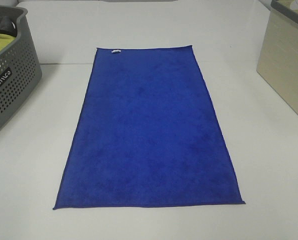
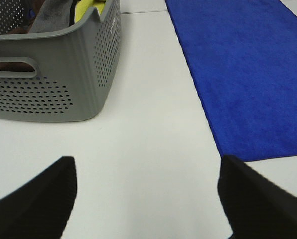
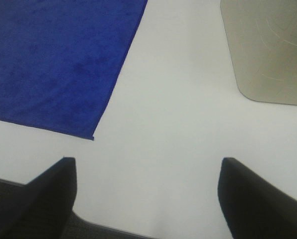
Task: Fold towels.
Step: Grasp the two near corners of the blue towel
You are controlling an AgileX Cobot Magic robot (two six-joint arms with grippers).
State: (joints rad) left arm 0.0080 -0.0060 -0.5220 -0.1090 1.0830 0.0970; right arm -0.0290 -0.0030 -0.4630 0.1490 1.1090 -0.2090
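towel [image 1: 149, 130] flat, grey basket [image 1: 9, 85], beige bin [image 1: 289, 65] flanking, left gripper [image 2: 147, 164], right gripper [image 3: 147, 162] spread, empty

One towel [image 1: 149, 130], one basket [image 1: 14, 75], one bin [image 1: 286, 55]

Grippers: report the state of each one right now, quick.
Left gripper: jaws open, holding nothing.
Right gripper: jaws open, holding nothing.
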